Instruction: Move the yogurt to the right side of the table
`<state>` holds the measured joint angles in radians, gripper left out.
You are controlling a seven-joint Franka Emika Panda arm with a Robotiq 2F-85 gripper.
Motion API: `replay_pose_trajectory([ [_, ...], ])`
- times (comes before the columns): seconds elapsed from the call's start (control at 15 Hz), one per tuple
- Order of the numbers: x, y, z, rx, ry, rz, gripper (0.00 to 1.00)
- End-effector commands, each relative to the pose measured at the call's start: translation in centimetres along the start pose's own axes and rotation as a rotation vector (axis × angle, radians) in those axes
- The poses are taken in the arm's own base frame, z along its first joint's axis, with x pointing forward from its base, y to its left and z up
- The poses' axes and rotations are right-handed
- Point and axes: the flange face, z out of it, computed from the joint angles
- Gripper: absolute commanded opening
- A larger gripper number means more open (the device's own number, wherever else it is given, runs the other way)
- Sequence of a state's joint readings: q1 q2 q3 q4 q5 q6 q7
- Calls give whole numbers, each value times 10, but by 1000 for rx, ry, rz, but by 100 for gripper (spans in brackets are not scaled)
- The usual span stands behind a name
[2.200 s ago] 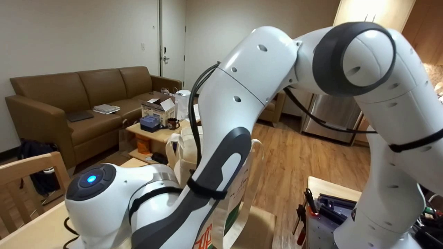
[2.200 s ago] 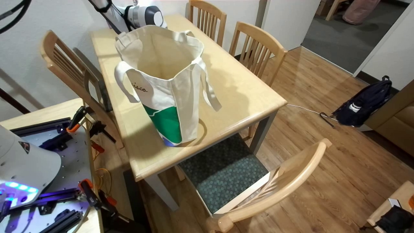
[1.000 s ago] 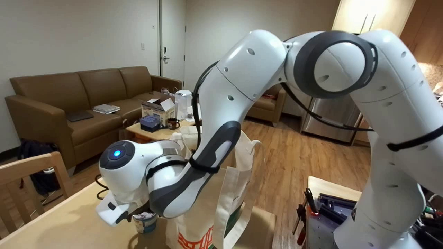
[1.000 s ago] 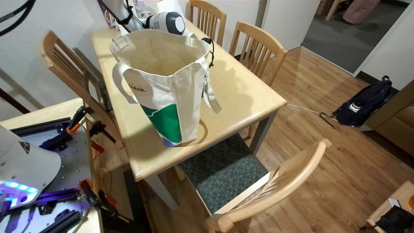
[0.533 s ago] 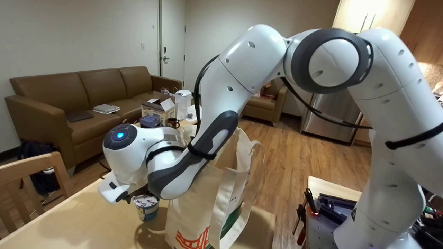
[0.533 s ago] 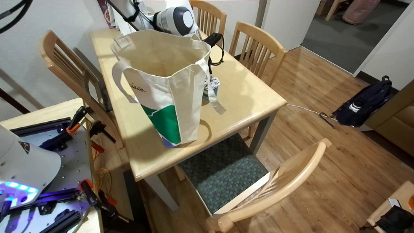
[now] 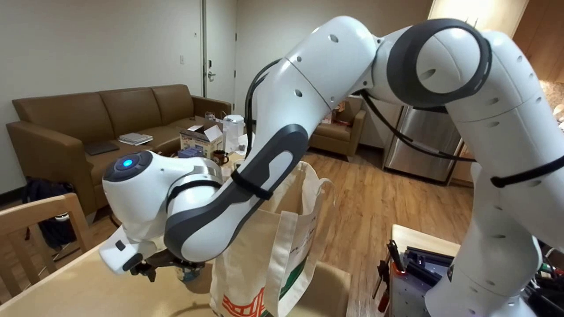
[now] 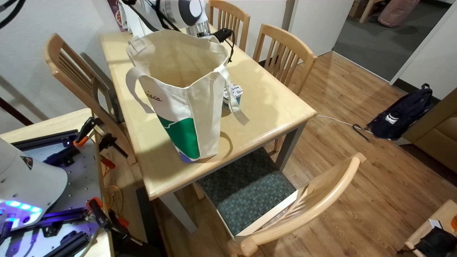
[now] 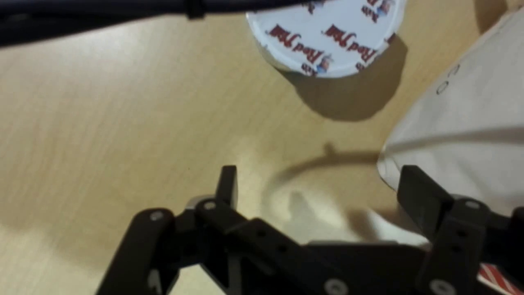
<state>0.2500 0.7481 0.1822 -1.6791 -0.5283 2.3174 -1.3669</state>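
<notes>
Wrist view: pincer (image 9: 321, 181) spread wide, holding nothing; yogurt (image 9: 333, 39) stands on tabletop (image 9: 123, 127) nr bag (image 9: 462, 119). Prob. time to retreat: rise straight up first, w/o snagging bag or nudging yogurt.

In an exterior view: light tan surface (image 8: 278, 103) spanned mid-frame | tote bag (image 8: 185, 103) stood upright on it, left of centre | yogurt cup (image 8: 237, 90) rested just beside it, near centre
</notes>
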Motion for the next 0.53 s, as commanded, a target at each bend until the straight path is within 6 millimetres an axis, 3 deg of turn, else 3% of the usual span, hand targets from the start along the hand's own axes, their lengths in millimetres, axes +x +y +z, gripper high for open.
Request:
replay_pose_trajectory([
  [0.0, -7, -3, -40, 25, 93, -12, 100],
  [0.47, -40, -6, -145, -47, 132, -6, 100],
])
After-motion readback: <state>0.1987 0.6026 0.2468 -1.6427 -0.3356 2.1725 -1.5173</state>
